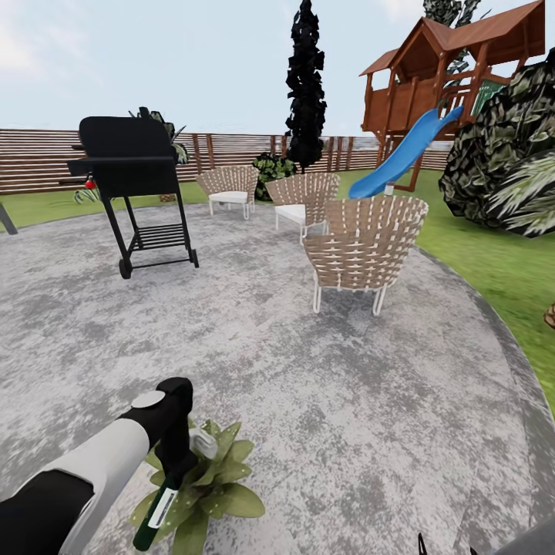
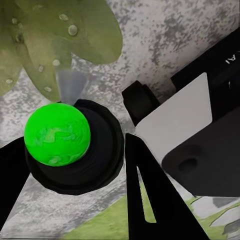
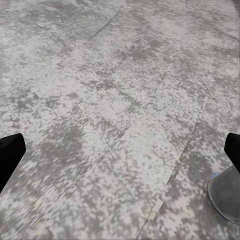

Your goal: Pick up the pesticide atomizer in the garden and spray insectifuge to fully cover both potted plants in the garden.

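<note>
My left gripper (image 1: 174,462) is shut on the pesticide atomizer (image 1: 160,509), a dark green bottle with a white label. It hangs tilted, with its black head (image 1: 203,442) up. Right under it a potted plant (image 1: 212,489) spreads broad green leaves on the grey patio (image 1: 308,370). In the left wrist view the atomizer (image 2: 57,132) is seen end-on between my dark fingers (image 2: 150,200). A pale mist cone (image 2: 72,82) reaches leaves (image 2: 75,35) dotted with droplets. The other potted plant is out of view. My right gripper (image 3: 121,149) hangs open over bare paving.
A black grill (image 1: 131,185) stands at the back left of the patio. Wicker chairs (image 1: 362,247) sit in the middle and back, before the slatted fence (image 1: 231,150). A playhouse with a blue slide (image 1: 405,154) and dark bushes (image 1: 509,162) border the lawn at right.
</note>
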Motion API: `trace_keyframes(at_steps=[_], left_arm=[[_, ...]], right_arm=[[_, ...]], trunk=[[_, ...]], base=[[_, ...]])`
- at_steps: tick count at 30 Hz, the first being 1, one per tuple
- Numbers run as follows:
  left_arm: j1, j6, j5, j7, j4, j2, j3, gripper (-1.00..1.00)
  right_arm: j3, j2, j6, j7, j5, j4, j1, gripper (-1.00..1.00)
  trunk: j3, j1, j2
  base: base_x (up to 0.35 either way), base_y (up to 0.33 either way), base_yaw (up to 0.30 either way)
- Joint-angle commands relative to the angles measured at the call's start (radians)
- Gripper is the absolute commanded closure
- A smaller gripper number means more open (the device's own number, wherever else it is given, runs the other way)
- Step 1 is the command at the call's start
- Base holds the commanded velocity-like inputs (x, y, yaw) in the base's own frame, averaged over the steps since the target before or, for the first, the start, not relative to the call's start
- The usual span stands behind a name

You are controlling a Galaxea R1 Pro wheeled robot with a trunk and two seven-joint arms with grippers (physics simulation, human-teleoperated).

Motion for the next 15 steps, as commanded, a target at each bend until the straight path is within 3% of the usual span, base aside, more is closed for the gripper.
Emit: trace_keyframes(at_steps=[1, 12, 15], left_arm=[[-0.001, 0.011, -0.009, -0.010, -0.003, 0.001, -0.002, 1.00], [0.007, 0.007, -0.018, -0.010, -0.007, -0.003, -0.004, 1.00], [0.010, 0.005, -0.059, -0.011, -0.006, -0.004, -0.005, 1.00]], right_arm=[[-0.004, 0.000, -0.003, -0.007, 0.011, 0.001, -0.001, -1.00], [-0.004, 0.000, -0.003, -0.007, 0.011, 0.002, -0.001, -1.00], [-0.004, 0.000, -0.003, -0.007, 0.011, 0.002, -0.001, -1.00]], trunk=[[-0.001, 0.000, 0.000], [-0.001, 0.000, 0.000], [-0.001, 0.000, 0.000]], base=[[0.000, 0.000, 0.004], [0.000, 0.000, 0.000], [0.000, 0.000, 0.000]])
